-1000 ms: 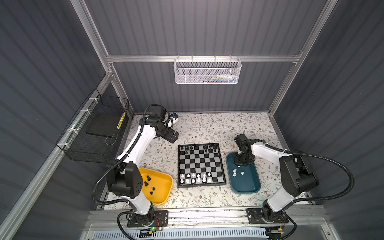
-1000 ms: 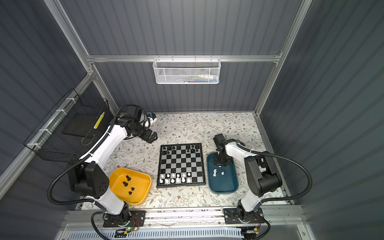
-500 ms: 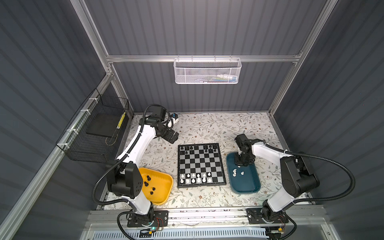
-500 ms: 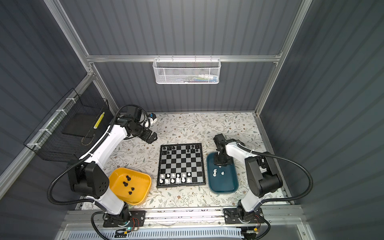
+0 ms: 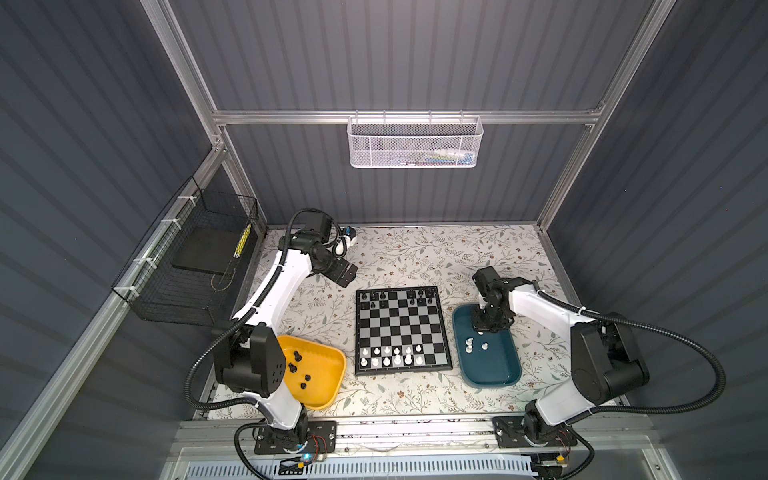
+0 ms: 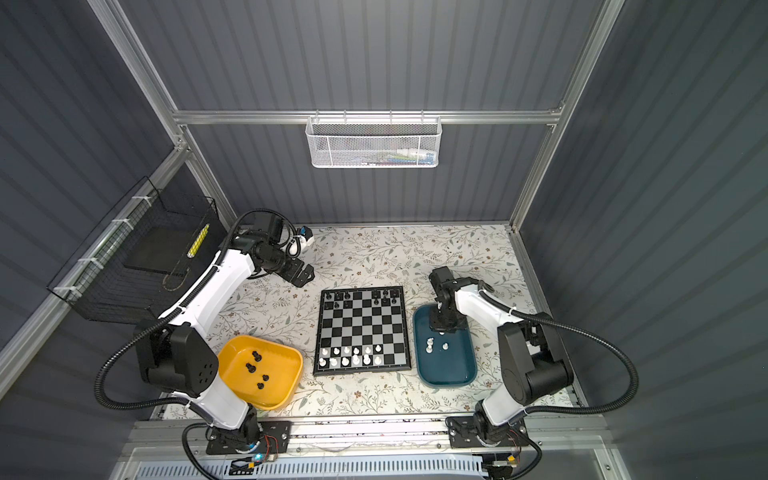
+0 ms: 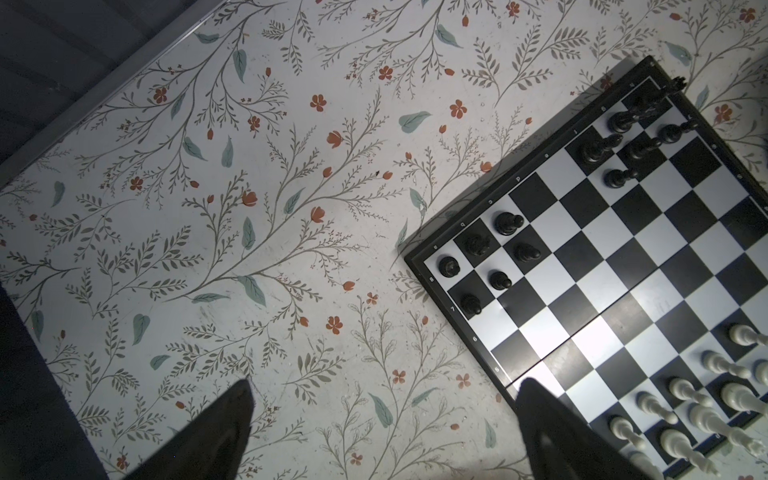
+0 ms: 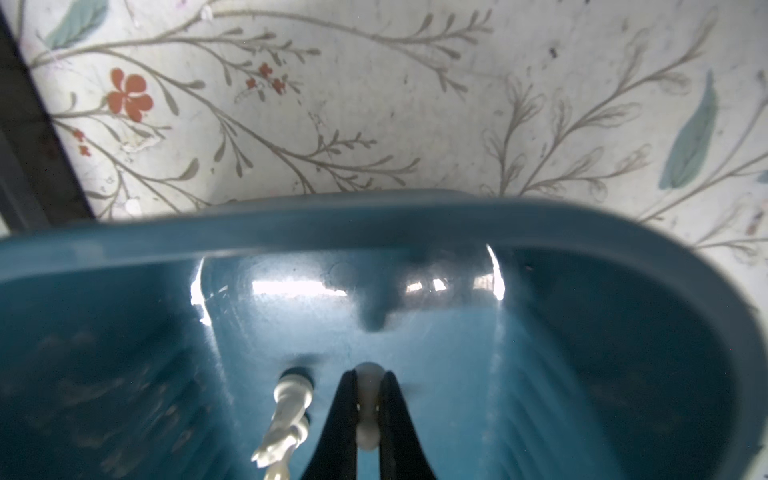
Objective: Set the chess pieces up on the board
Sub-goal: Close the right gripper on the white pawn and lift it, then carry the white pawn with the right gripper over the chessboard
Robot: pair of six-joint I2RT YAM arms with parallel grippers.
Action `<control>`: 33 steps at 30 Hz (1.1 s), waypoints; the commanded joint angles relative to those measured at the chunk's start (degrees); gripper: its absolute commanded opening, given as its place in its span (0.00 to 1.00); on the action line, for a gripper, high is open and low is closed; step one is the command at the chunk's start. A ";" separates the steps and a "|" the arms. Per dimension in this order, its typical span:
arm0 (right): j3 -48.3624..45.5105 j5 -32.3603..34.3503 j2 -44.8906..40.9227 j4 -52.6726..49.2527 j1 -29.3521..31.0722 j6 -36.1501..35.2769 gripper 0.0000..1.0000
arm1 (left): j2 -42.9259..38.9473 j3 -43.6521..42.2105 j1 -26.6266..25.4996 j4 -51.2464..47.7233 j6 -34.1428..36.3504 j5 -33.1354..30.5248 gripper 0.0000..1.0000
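The board (image 5: pixel 401 328) (image 6: pixel 361 328) lies mid-table, also showing in the left wrist view (image 7: pixel 623 266). Black chess pieces (image 5: pixel 374 296) stand on its far rows and white ones (image 5: pixel 390 358) on its near rows. Several black pieces (image 5: pixel 297 355) lie in a yellow tray (image 5: pixel 326 372). White pieces (image 5: pixel 469 343) lie in a teal tray (image 5: pixel 494 370). My right gripper (image 5: pixel 484 330) (image 8: pixel 368 376) is down in the teal tray's far end (image 8: pixel 374 216), shut on a white piece (image 8: pixel 368 399), with another white piece (image 8: pixel 291 403) beside it. My left gripper (image 5: pixel 347 276) (image 7: pixel 384 386) hangs open and empty over the mat beyond the board's far left corner.
A black wire basket (image 5: pixel 187 266) hangs on the left wall and a white mesh basket (image 5: pixel 415 141) on the back rail. The floral mat (image 5: pixel 415 253) covers the table between the side frames.
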 commanded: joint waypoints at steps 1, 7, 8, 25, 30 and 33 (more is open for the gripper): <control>-0.44 -0.62 -1.17 -1.94 0.34 -0.35 0.08 | 0.67 2.09 -0.48 -1.60 0.96 0.80 1.00; -0.49 -0.67 -3.22 -3.23 0.58 -0.17 0.08 | 0.67 2.11 -0.48 -1.74 1.00 0.91 1.00; -0.42 -0.65 -3.58 -3.63 0.69 -0.16 0.08 | 0.67 2.11 -0.56 -1.72 0.99 0.96 0.99; 0.48 0.15 -9.66 -8.89 4.64 0.89 0.08 | 0.98 1.76 -0.74 -1.61 1.46 0.96 1.00; 0.61 0.39 -9.57 -9.04 6.12 1.56 0.08 | 1.29 2.20 -0.83 -2.30 1.35 1.40 0.99; 1.43 0.81 -9.84 -9.89 7.59 1.94 0.08 | 1.05 2.04 -0.91 -2.28 1.29 1.23 1.00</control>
